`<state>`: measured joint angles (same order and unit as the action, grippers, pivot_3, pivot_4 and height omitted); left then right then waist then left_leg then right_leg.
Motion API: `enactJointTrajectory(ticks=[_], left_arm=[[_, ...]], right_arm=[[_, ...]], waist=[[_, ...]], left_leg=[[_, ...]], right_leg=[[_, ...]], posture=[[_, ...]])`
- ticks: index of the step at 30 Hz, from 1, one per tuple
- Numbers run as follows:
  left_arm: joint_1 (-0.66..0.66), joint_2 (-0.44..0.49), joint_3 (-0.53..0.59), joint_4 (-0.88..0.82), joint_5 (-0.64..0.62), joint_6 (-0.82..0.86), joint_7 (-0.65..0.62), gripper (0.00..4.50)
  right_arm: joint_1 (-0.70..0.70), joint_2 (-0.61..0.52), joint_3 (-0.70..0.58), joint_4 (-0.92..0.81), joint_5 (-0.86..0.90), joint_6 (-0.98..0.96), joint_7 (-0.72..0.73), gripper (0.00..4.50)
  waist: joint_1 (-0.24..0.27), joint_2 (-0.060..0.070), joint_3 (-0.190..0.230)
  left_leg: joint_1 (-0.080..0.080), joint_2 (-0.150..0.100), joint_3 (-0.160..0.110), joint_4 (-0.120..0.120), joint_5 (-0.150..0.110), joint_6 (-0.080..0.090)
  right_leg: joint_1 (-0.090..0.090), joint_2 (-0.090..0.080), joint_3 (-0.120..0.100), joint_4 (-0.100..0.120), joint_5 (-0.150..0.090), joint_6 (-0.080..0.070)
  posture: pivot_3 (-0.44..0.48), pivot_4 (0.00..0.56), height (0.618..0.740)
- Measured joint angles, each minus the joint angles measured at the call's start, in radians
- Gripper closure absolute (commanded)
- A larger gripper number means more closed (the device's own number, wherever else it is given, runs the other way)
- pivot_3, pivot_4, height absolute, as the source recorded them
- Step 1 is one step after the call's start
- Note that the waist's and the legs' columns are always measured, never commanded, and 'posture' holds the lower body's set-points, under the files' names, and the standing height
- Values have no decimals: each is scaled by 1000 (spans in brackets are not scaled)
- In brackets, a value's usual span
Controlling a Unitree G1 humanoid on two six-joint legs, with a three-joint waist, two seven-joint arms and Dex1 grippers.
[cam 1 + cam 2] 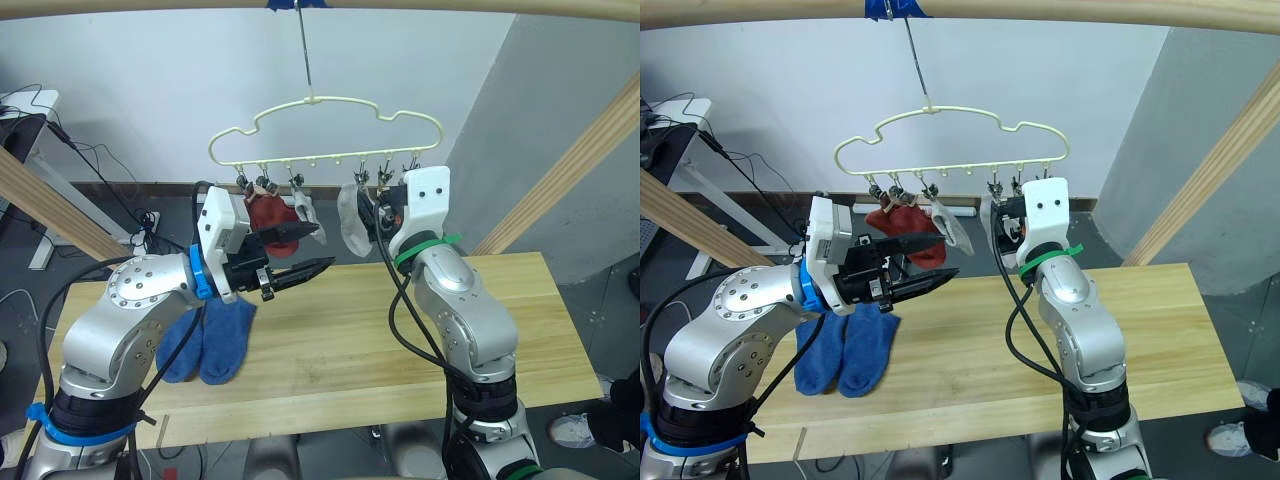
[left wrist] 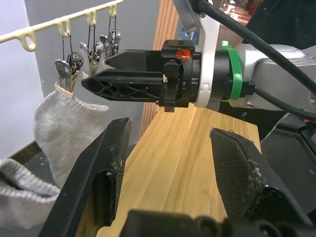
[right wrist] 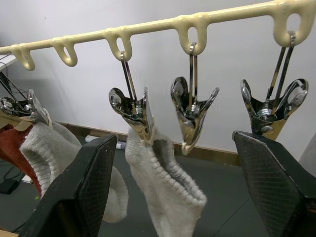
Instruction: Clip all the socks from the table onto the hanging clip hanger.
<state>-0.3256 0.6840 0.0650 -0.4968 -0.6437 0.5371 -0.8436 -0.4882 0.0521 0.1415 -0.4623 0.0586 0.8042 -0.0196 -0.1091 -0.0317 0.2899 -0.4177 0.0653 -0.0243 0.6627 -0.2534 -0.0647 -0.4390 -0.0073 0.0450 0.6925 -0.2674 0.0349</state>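
**Socks: four clipped, two left on the bench**

Socks on the clip hanger [image 1: 325,130] number four by my count: two rust red socks [image 1: 268,213] at its left end and two light grey socks [image 3: 165,190] toward the middle. Two blue socks [image 1: 208,340] lie side by side on the bench [image 1: 350,340], under my left arm. In the right wrist view I count two bare metal clips [image 3: 191,116] beside the clipped grey pair.

My left gripper [image 1: 308,250] hovers above the bench with its jaws part open and nothing between them. My right gripper [image 2: 106,74] is raised to the clip row, just beside the grey socks; its jaws stand apart and grip nothing.

Risks, as I judge them: the hanger hangs from a single long hook, so a nudge from the right gripper could swing it or jar a clipped sock loose. The blue pair lies touching, so a careless pinch may lift both. Each bare clip must be squeezed open while a limp sock is fed in; a thin bite could let it slip.
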Motion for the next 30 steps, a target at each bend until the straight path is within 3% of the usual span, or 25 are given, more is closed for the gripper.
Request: enactJointTrajectory(ticks=[3, 6, 30], left_arm=[[0, 0, 0, 0, 0, 0, 0, 1698], [0, 0, 0, 0, 2, 0, 0, 1698], [-7, -1, 0, 1, 2, 0, -3, 1698]], right_arm=[[0, 0, 0, 0, 0, 0, 0, 585], [0, 1, -1, 0, 1, 0, 1, 1431], [-82, -12, -18, 142, -38, -95, -7, 1431]], waist=[[0, 0, 0], [0, 0, 0], [0, 0, 0]], left_leg=[[0, 0, 0, 0, 0, 0], [0, 0, 0, 0, 0, 0], [0, 0, 0, 0, 0, 0]], right_leg=[[0, 0, 0, 0, 0, 0], [0, 0, 0, 0, 0, 0], [0, 0, 0, 1, 0, 0]], posture=[[-152, 248, 740], [-152, 248, 740], [-148, 248, 740]])
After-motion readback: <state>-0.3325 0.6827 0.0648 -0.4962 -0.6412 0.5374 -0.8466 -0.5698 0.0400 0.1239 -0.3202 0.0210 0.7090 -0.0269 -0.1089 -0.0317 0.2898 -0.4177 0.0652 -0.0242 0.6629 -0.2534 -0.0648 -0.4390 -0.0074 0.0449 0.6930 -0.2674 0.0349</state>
